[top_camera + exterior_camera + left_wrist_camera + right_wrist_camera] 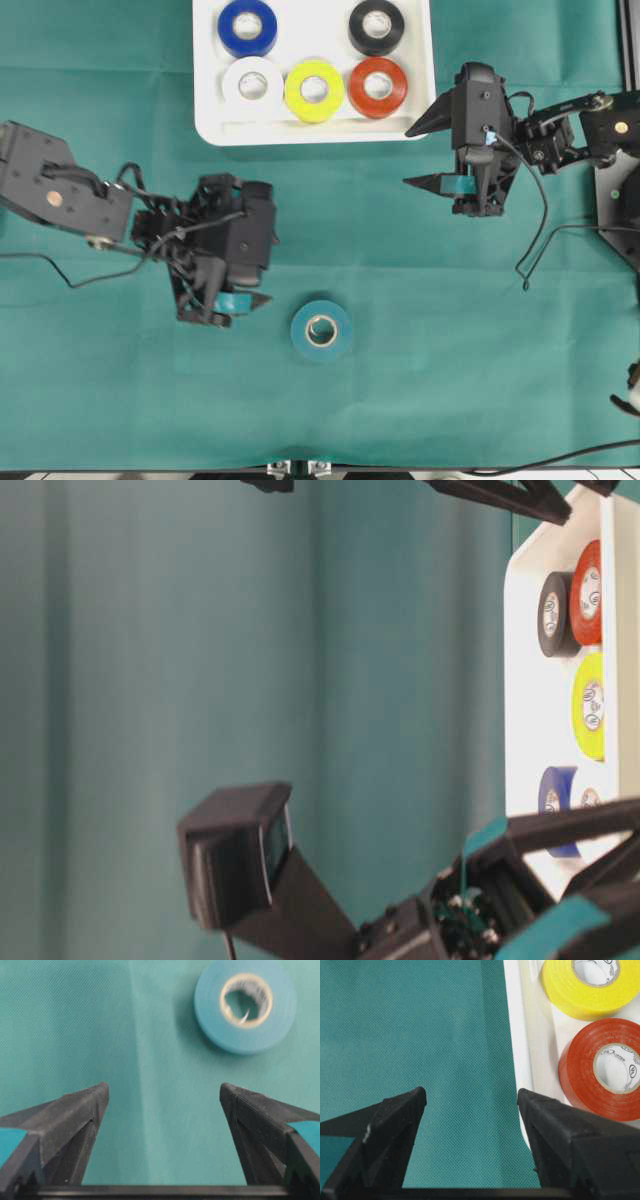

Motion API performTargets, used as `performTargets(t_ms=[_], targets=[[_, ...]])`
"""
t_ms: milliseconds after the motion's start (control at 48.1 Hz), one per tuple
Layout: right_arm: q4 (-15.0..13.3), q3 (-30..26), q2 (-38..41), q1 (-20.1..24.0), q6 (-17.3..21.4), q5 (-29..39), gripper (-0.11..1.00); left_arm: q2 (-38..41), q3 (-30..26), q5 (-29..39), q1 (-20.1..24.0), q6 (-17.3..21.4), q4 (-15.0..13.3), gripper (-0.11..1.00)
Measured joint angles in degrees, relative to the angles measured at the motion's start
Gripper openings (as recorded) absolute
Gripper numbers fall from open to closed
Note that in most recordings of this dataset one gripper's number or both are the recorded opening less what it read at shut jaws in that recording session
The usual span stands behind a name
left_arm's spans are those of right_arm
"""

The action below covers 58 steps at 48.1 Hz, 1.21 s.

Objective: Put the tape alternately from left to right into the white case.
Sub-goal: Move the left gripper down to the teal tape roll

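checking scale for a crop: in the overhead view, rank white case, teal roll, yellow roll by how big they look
1. white case, by far largest
2. teal roll and yellow roll: near alike, not ranked

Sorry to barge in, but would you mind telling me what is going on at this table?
Two robot arms are packing tape rolls into a white case. Five rolls are already in it: blue, black, white, yellow and red-orange. The teal roll lies on the cloth outside. The left gripper is open and empty just beside that roll. The right gripper waits open by the case's corner, holding nothing.
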Motion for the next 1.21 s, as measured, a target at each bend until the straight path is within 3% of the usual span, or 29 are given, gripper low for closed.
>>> performTargets(t_ms=[707,1206], targets=[[0.00,-1.05,2.64,0.09,-0.18,0.09,0.81,10.11,-10.11,2.90,-0.70,-18.72,0.00,0.68],[0.00,-1.41,2.72,0.09,-0.26,0.00,0.81,14.59,-15.38,7.65,-2.81,-19.95,0.00,0.68]])
